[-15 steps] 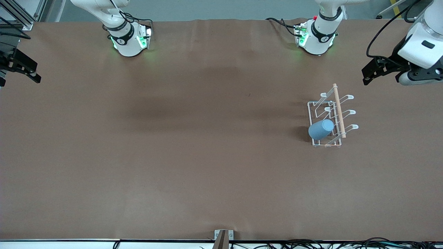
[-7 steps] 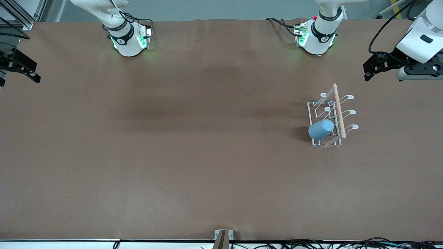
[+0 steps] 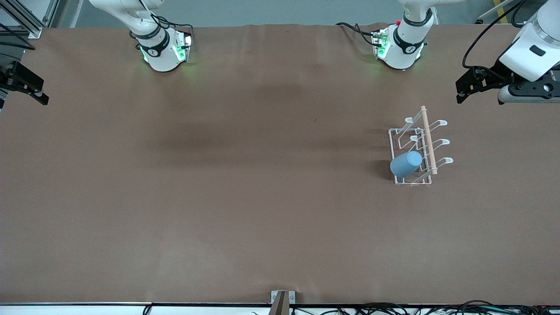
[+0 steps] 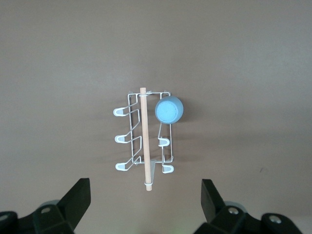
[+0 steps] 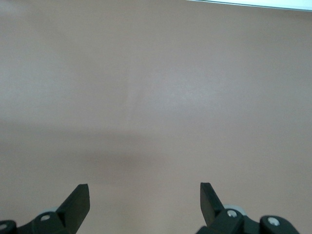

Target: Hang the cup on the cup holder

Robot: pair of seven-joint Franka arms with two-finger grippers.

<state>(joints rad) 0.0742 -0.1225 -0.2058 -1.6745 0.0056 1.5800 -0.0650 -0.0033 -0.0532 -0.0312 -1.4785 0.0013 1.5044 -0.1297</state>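
One cup (image 3: 406, 163) hangs mouth-down on a prong at the cup holder's (image 3: 418, 146) nearer end, unchanged from a moment ago. Wide bare bench (image 3: 245, 205) lies all around the rack. Up over the bench's edge at its own end, the left tool (image 3: 464, 87) has drifted slightly toward the rack, fingers spread wide and empty. The right tool (image 3: 24, 85) waits, gaping and empty, over its own end's edge.

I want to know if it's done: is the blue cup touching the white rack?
Touching. In the left wrist view the cup sits upside down over a corner prong of the cup holder; the front view shows it resting on the rack too.
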